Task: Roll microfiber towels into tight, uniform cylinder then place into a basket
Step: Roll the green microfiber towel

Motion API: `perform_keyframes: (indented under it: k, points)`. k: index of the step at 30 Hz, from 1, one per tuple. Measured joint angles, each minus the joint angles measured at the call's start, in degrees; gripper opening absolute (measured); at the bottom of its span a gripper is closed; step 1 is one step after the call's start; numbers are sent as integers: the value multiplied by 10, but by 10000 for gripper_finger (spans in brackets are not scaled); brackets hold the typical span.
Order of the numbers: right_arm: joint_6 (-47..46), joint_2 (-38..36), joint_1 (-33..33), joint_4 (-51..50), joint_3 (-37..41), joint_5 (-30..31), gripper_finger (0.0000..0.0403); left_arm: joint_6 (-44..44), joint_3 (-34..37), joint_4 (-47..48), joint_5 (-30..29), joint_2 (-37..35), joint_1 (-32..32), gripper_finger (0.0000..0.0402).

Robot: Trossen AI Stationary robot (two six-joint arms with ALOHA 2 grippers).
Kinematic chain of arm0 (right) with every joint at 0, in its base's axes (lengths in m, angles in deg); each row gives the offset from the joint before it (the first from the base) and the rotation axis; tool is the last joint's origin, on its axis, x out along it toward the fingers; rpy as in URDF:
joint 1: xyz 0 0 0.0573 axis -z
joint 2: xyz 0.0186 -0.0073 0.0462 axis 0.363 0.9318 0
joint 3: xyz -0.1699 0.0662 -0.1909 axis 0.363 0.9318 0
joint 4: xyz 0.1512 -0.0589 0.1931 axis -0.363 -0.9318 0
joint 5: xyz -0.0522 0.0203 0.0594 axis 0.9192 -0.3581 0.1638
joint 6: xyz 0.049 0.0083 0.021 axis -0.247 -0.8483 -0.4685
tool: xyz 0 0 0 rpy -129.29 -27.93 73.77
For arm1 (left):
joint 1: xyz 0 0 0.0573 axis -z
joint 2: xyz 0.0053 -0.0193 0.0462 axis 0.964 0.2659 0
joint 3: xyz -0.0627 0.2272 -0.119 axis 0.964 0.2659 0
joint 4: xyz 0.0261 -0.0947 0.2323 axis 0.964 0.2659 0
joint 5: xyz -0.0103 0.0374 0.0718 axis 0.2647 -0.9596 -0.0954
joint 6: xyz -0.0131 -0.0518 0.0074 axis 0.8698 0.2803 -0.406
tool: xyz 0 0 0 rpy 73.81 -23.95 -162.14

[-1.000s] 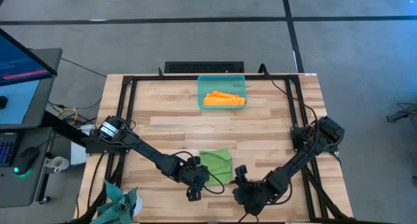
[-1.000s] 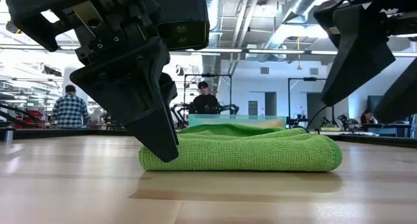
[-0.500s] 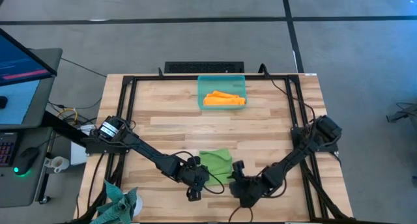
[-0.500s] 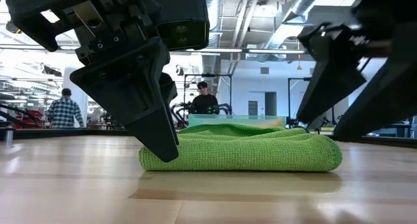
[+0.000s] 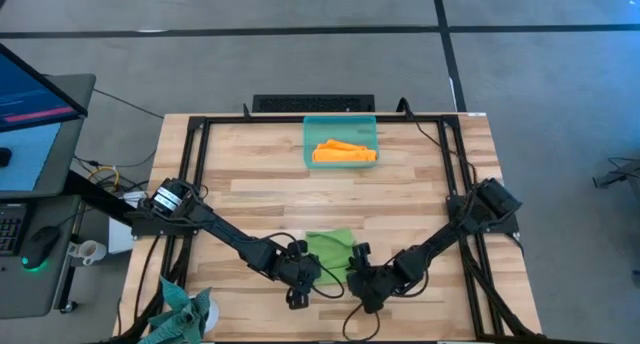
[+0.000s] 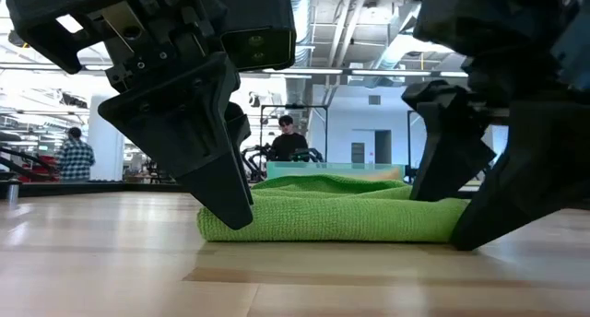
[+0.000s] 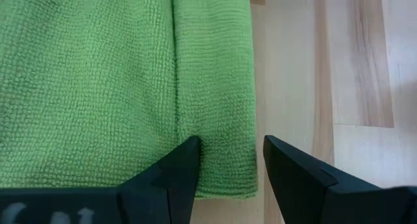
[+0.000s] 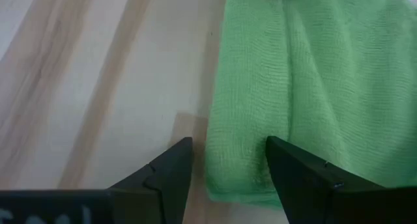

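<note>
Since a second ago the right hand [image 5: 360, 275] has slid in toward the green towel [image 5: 332, 253] and now straddles its edge at 5 o'clock; the left hand [image 5: 301, 277] has stayed planted at the towel's corner at 7 o'clock. Both hands are partly open, fingers set either side of a folded hem, gripping nothing yet. The green towel lies folded flat near the table [image 5: 420, 189] front edge, at 6 o'clock. An orange towel [image 5: 344, 152] already rests in the basket [image 5: 310, 134] at 12 o'clock. That cloth looks light, soft and floppy, likely to sag and unroll; pinching the thick folded hem at both ends seems the surest hold.
</note>
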Motion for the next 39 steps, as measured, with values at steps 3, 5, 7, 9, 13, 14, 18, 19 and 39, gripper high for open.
perform_keyframes:
  k: [3,5,7,9,13,14,18,19,39]
  points:
    - [-16,15,1,2,-2,6,220,0,0,0,0,0,0,167]
    - [-30,16,2,-1,-2,3,220,-3,0,0,0,0,0,167]
    - [-34,16,3,-3,-1,3,219,-4,0,0,0,0,0,167]
    - [-34,16,3,-4,-1,2,213,-14,0,0,0,0,0,167]
    - [-52,17,7,-7,-1,-7,177,-37,0,1,-3,0,2,167]
    - [-59,17,10,-8,-2,-12,163,-39,0,1,-9,0,4,167]
    - [-75,18,14,-11,-2,-14,98,-53,0,3,-47,0,10,167]
    - [-75,18,14,-12,-1,-12,82,-55,0,3,-54,0,11,167]
    - [-105,16,20,-10,-1,-34,33,-194,-19,14,-214,0,75,167]
